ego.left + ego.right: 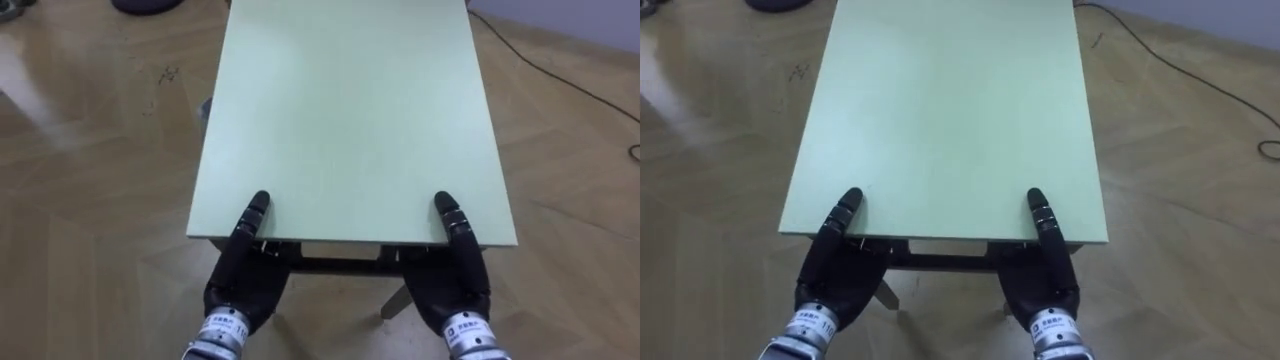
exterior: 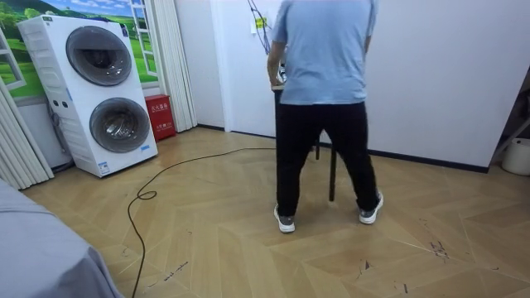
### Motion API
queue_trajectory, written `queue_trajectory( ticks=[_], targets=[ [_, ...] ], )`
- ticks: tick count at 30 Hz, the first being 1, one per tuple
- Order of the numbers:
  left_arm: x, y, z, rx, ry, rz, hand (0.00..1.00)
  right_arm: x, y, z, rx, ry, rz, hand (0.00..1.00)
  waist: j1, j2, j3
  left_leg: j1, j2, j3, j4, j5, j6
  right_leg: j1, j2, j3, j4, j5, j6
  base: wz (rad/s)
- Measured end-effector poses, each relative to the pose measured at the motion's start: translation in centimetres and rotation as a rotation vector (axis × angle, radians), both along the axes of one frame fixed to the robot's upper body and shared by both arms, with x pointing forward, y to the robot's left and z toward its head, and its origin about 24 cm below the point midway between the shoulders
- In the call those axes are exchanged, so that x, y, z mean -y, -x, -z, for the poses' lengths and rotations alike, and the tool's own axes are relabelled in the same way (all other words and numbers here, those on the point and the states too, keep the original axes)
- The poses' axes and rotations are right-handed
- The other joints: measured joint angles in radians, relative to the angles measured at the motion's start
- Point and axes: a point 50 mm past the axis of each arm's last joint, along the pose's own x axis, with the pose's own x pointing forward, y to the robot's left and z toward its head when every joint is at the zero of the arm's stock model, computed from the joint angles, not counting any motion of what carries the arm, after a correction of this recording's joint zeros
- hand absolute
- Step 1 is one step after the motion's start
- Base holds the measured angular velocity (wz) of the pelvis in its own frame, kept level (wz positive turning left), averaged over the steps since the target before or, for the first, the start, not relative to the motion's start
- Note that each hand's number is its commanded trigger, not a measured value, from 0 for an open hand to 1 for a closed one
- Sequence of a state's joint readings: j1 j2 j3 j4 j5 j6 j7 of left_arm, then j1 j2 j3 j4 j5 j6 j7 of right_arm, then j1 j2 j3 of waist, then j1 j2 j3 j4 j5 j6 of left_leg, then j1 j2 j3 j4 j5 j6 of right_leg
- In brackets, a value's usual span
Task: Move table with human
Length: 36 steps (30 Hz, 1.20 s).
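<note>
A pale green table (image 1: 350,100) stretches away from me over the wooden floor. My left hand (image 1: 245,275) grips its near edge at the left corner, thumb flat on top and fingers curled beneath. My right hand (image 1: 455,285) holds the same edge at the right corner in the same way. In the room view a person (image 2: 323,99) in a light blue shirt and black trousers stands with their back to the camera, hiding most of the table; one dark table leg (image 2: 332,174) shows between their legs.
A dark cable (image 1: 560,75) runs over the floor right of the table, and a dark round object (image 1: 150,5) lies at the far left. A stacked washer and dryer (image 2: 108,91) stands at the room view's left, with a cable (image 2: 149,186) looping across the floor.
</note>
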State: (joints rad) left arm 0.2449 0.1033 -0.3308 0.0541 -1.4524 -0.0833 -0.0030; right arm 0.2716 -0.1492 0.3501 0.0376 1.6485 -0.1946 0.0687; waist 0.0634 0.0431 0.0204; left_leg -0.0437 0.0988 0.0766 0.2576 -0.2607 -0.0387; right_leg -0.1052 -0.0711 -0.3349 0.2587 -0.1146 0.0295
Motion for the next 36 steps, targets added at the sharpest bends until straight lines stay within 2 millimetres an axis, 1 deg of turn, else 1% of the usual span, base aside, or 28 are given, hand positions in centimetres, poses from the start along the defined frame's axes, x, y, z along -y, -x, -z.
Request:
queue_trajectory(
  ticks=[2, 3, 4, 6, 7, 9, 10, 11, 12, 13, 14, 15, 16, 17, 18, 19, 20, 21, 22, 23, 24, 25, 26, 28, 29, 31, 34, 36],
  targets=[
    [0.0, 0.1, 0.1, -0.005, 0.003, 0.001, 1.00, 0.1, -0.1, 0.0, 0.002, 0.005, -0.002, 1.00, 0.004, 0.005, 0.0003, 0.002, -0.010, 0.003, 0.000, 0.004, 0.005, 0.003, -0.012, -0.008, 0.005, -0.004, 0.006, 0.27],
    [0.0, 0.1, 0.1, -0.005, 0.002, 0.001, 1.00, 0.0, -0.1, -0.1, 0.003, 0.004, -0.005, 1.00, 0.008, 0.010, 0.0031, 0.002, -0.013, 0.002, 0.000, 0.004, 0.006, 0.002, -0.022, -0.025, 0.020, -0.006, 0.008, 0.25],
    [0.0, 0.1, 0.1, -0.006, 0.003, 0.000, 1.00, 0.0, -0.1, -0.1, 0.003, 0.005, -0.006, 1.00, 0.009, 0.010, 0.0035, 0.002, -0.017, 0.002, 0.000, 0.007, 0.010, 0.001, -0.029, -0.027, 0.034, -0.011, 0.011, 0.43],
    [0.0, 0.3, 0.2, -0.016, 0.008, 0.000, 1.00, 0.0, 0.1, 0.0, -0.003, 0.008, -0.010, 1.00, 0.001, 0.009, 0.0038, 0.006, -0.048, 0.001, 0.002, 0.012, 0.018, -0.003, -0.075, -0.024, 0.107, -0.049, 0.028, 0.59],
    [0.0, 0.4, 0.3, -0.018, 0.008, 0.000, 1.00, 0.1, 0.1, 0.1, -0.005, 0.009, -0.009, 1.00, 0.002, 0.008, 0.0042, 0.008, -0.057, 0.000, 0.002, 0.012, 0.020, -0.004, -0.089, -0.023, 0.128, -0.059, 0.034, 0.58],
    [0.1, 0.6, 0.4, -0.026, 0.010, 0.002, 1.00, 0.1, 0.5, 0.3, -0.016, 0.008, -0.007, 1.00, -0.006, 0.007, 0.0056, 0.011, -0.085, 0.000, 0.002, 0.019, 0.032, -0.012, -0.137, -0.024, 0.216, -0.076, 0.046, 0.79],
    [0.2, 0.6, 0.4, -0.025, 0.003, 0.012, 1.00, 0.1, 0.7, 0.4, -0.017, 0.006, -0.003, 1.00, -0.019, 0.005, 0.0065, 0.005, -0.098, -0.018, 0.002, 0.024, 0.041, -0.017, -0.154, -0.019, 0.257, -0.077, 0.047, 0.97],
    [0.2, 0.6, 0.4, -0.024, 0.000, 0.015, 1.00, 0.3, 0.9, 0.5, -0.015, 0.006, 0.004, 1.00, -0.028, 0.003, 0.0077, 0.002, -0.105, -0.045, 0.005, 0.026, 0.045, -0.024, -0.160, -0.006, 0.288, -0.077, 0.047, 1.11],
    [0.4, 0.6, 0.3, -0.016, -0.011, 0.028, 1.00, 0.6, 1.3, 0.7, -0.020, 0.003, 0.017, 1.00, -0.037, -0.002, 0.0120, 0.001, -0.111, -0.127, 0.021, 0.025, 0.054, -0.074, -0.163, 0.060, 0.372, -0.092, 0.026, 1.00],
    [0.3, 0.7, 0.3, 0.001, -0.045, 0.053, 1.00, 0.5, 1.7, 1.1, -0.043, -0.014, 0.037, 1.00, -0.035, 0.000, 0.0128, -0.019, -0.113, -0.226, 0.046, 0.024, 0.055, -0.100, -0.092, 0.160, 0.323, -0.141, 0.003, 0.89],
    [0.2, 0.7, 0.2, 0.015, -0.055, 0.056, 1.00, 0.5, 1.8, 1.1, -0.044, -0.021, 0.040, 1.00, -0.034, 0.005, 0.0157, -0.037, -0.114, -0.266, 0.063, 0.024, 0.055, -0.110, -0.046, 0.202, 0.246, -0.151, 0.001, 0.81],
    [-0.2, 0.5, 0.0, 0.041, -0.067, 0.042, 1.00, 0.1, 1.7, 0.9, -0.019, -0.030, 0.025, 1.00, -0.036, 0.003, 0.0170, -0.069, -0.128, -0.308, 0.077, 0.024, 0.050, -0.125, 0.004, 0.273, 0.112, -0.088, -0.003, 0.81],
    [-0.4, 0.5, 0.1, 0.039, -0.068, 0.035, 1.00, -0.2, 1.8, 0.7, 0.000, -0.038, 0.011, 1.00, -0.051, 0.013, 0.0185, -0.074, -0.132, -0.317, 0.075, 0.020, 0.044, -0.125, 0.005, 0.273, 0.130, -0.062, -0.020, 1.04],
    [-0.5, 0.5, 0.3, 0.014, -0.057, 0.020, 1.00, -0.5, 1.9, 0.7, 0.006, -0.026, 0.004, 1.00, -0.063, 0.018, 0.0177, -0.064, -0.128, -0.284, 0.043, 0.028, 0.030, -0.109, 0.001, 0.245, 0.130, -0.064, -0.024, 0.92],
    [-0.4, 0.5, 0.3, 0.012, -0.052, 0.021, 1.00, -0.5, 1.9, 0.7, 0.005, -0.023, 0.009, 1.00, -0.061, 0.005, 0.0211, -0.062, -0.117, -0.248, 0.029, 0.035, 0.023, -0.095, 0.005, 0.220, 0.128, -0.068, -0.029, 0.72],
    [-0.3, 0.6, 0.3, 0.011, -0.050, 0.024, 1.00, -0.5, 2.0, 0.8, 0.001, -0.024, 0.009, 1.00, -0.061, -0.002, 0.0197, -0.065, -0.112, -0.237, 0.028, 0.038, 0.020, -0.089, 0.009, 0.214, 0.121, -0.070, -0.031, 0.51],
    [-0.1, 0.7, 0.4, 0.005, -0.047, 0.036, 1.00, -0.3, 2.0, 0.9, -0.005, -0.024, 0.013, 1.00, -0.047, -0.014, 0.0191, -0.069, -0.107, -0.239, 0.030, 0.040, 0.016, -0.080, 0.015, 0.202, 0.106, -0.071, -0.036, 0.31],
    [0.0, 0.8, 0.5, -0.001, -0.043, 0.043, 1.00, -0.1, 2.0, 0.9, -0.008, -0.016, 0.014, 1.00, -0.023, -0.017, 0.0185, -0.070, -0.102, -0.241, 0.032, 0.041, 0.015, -0.072, 0.022, 0.197, 0.093, -0.067, -0.040, 0.22],
    [0.1, 0.9, 0.5, -0.004, -0.040, 0.042, 1.00, -0.1, 2.0, 0.9, -0.008, -0.014, 0.013, 1.00, -0.014, -0.017, 0.0181, -0.070, -0.101, -0.241, 0.032, 0.041, 0.014, -0.068, 0.024, 0.195, 0.087, -0.065, -0.040, 0.13],
    [0.1, 1.0, 0.6, -0.007, -0.039, 0.041, 1.00, 0.0, 2.1, 0.9, -0.009, -0.011, 0.013, 1.00, 0.009, -0.018, 0.0182, -0.072, -0.098, -0.244, 0.032, 0.042, 0.013, -0.063, 0.027, 0.187, 0.081, -0.064, -0.041, 0.25],
    [0.1, 1.0, 0.5, -0.004, -0.040, 0.038, 1.00, -0.1, 2.1, 0.9, -0.009, -0.011, 0.013, 1.00, 0.026, -0.018, 0.0181, -0.080, -0.096, -0.246, 0.033, 0.044, 0.009, -0.059, 0.026, 0.170, 0.074, -0.064, -0.042, 0.47],
    [0.0, 0.9, 0.5, 0.000, -0.044, 0.032, 1.00, -0.3, 2.1, 0.9, -0.008, -0.014, 0.014, 1.00, 0.031, -0.018, 0.0177, -0.090, -0.094, -0.247, 0.035, 0.047, 0.005, -0.052, 0.026, 0.154, 0.062, -0.063, -0.043, 0.56],
    [-0.1, 0.9, 0.5, 0.001, -0.046, 0.029, 1.00, -0.3, 2.1, 0.9, -0.008, -0.016, 0.014, 1.00, 0.033, -0.019, 0.0175, -0.094, -0.094, -0.250, 0.036, 0.049, 0.004, -0.048, 0.026, 0.150, 0.058, -0.063, -0.043, 0.61],
    [-0.1, 0.9, 0.4, 0.004, -0.046, 0.023, 1.00, -0.5, 2.1, 0.9, -0.008, -0.021, 0.015, 1.00, 0.056, -0.019, 0.0170, -0.108, -0.093, -0.251, 0.044, 0.054, 0.003, -0.042, 0.027, 0.137, 0.047, -0.063, -0.043, 0.45],
    [-0.2, 0.9, 0.4, 0.006, -0.048, 0.020, 1.00, -0.5, 2.0, 0.9, -0.007, -0.024, 0.015, 1.00, 0.066, -0.017, 0.0158, -0.122, -0.093, -0.253, 0.053, 0.054, 0.003, -0.042, 0.025, 0.122, 0.047, -0.063, -0.043, 0.54],
    [-0.2, 0.9, 0.4, 0.007, -0.048, 0.018, 1.00, -0.5, 2.0, 0.9, -0.010, -0.027, 0.019, 1.00, 0.065, -0.015, 0.0143, -0.142, -0.093, -0.258, 0.063, 0.059, 0.003, -0.033, 0.019, 0.085, 0.046, -0.064, -0.042, 0.75],
    [-0.6, 0.9, 0.4, 0.007, -0.072, 0.020, 1.00, -0.7, 2.1, 1.1, -0.021, -0.038, 0.017, 1.00, 0.037, -0.013, 0.0134, -0.162, -0.094, -0.255, 0.069, 0.073, 0.004, 0.003, 0.019, 0.052, 0.023, -0.066, -0.039, 1.03],
    [-0.7, 0.9, 0.4, 0.006, -0.074, 0.018, 1.00, -0.7, 2.0, 1.1, -0.019, -0.043, 0.010, 1.00, 0.027, -0.010, 0.0124, -0.179, -0.094, -0.232, 0.070, 0.087, 0.007, 0.032, 0.016, 0.011, -0.009, -0.067, -0.036, 0.86]
  ],
)
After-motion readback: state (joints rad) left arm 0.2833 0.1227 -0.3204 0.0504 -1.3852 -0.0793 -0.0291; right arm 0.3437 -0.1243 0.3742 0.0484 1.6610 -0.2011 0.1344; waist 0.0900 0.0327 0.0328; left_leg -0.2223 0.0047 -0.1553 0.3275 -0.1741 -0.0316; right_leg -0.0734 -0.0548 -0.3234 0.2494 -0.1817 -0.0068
